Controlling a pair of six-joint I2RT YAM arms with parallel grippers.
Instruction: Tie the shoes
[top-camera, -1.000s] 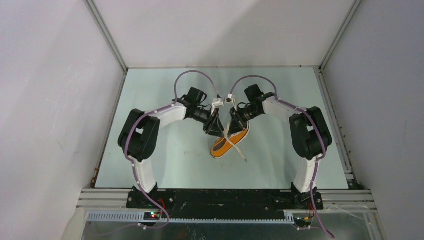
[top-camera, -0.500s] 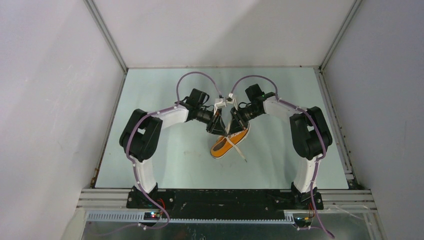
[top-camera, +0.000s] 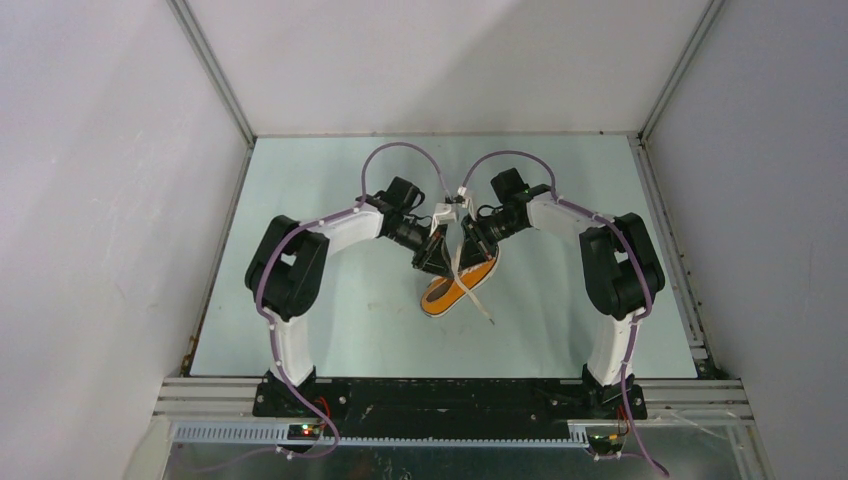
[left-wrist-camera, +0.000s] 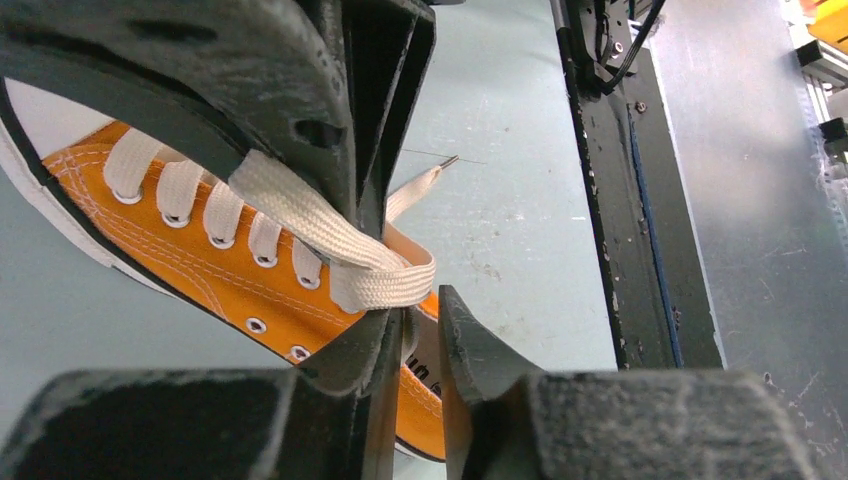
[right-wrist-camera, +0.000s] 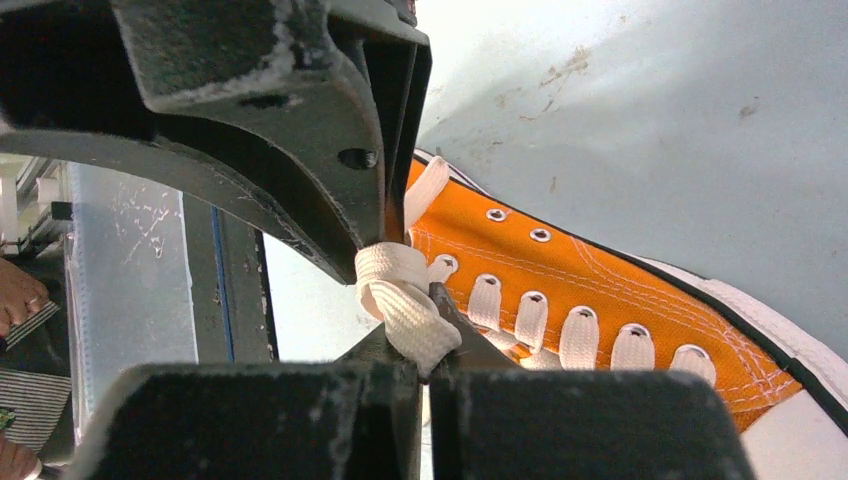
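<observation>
**Right claw clamped on white lace, left claw closing on it, over the orange sneaker**

Nearest in the top view, the 2 arm bases sit on the black rail at the table's 6 o'clock edge. Farther in, a loose lace end lies on the table at 5 o'clock of the sneaker.

The sneaker lies near the table's middle, a little toward 3 o'clock. Its length runs from 7 o'clock to 1 o'clock. In the wrist views the white toe cap is at the end away from the claws, so the toe points to about 1 o'clock.

The 2 arms meet over the sneaker. The left gripper stands at 11 o'clock of the sneaker, its jaws drawn together to a narrow slit. A flat lace strand runs from the eyelets, folds over and passes into that slit, where it is not yet pinched.

The right gripper stands at about 12 o'clock, just beside the left one. Its jaws are likewise closed to a slit. A bunched lace fold is squeezed between them, close to the top eyelets.

Farthest, the purple cables arch from both wrists toward 12 o'clock.
</observation>
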